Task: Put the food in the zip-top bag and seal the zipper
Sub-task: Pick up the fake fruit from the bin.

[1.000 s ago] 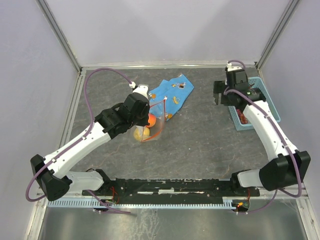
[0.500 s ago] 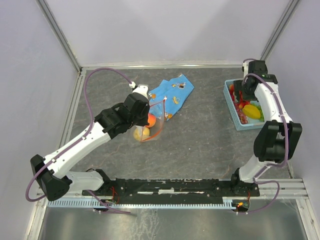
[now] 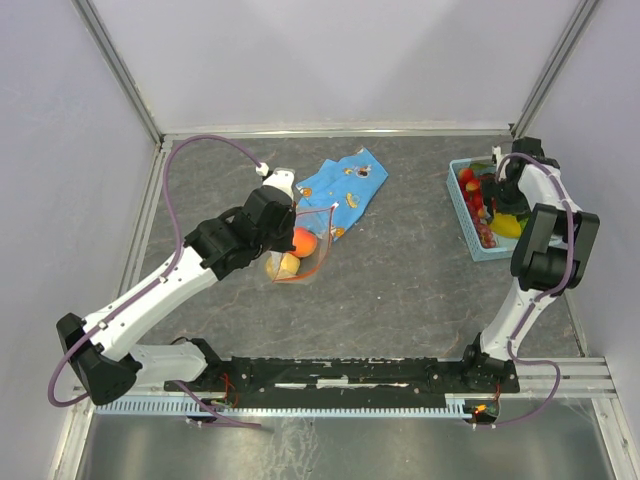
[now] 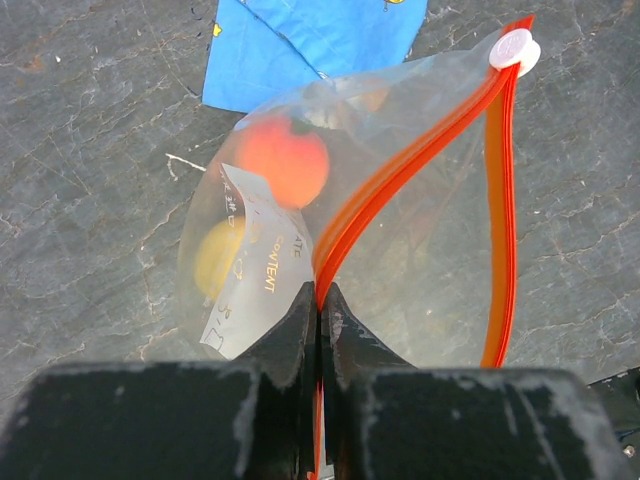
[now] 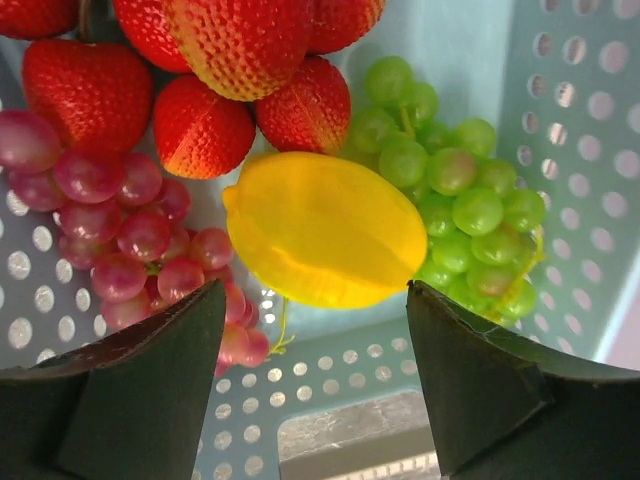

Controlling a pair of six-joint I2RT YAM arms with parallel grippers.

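My left fingers (image 4: 295,335) clamp the zipper (image 4: 400,175), holding the zip-top bag (image 4: 420,260) agape well left of the basket (image 5: 560,120); my right fingers (image 5: 130,385) hang wide over the lemon (image 5: 325,230) in that basket, so next I'd lower and close.

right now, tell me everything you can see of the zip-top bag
The zip-top bag is clear crinkly plastic with a white printed label. Its red-orange zipper gapes open, both strips meeting at a white slider at the far end. The left end effector is shut on one strip. An orange fruit and a yellow fruit lie inside. It sits on the grey table by the blue cloth.
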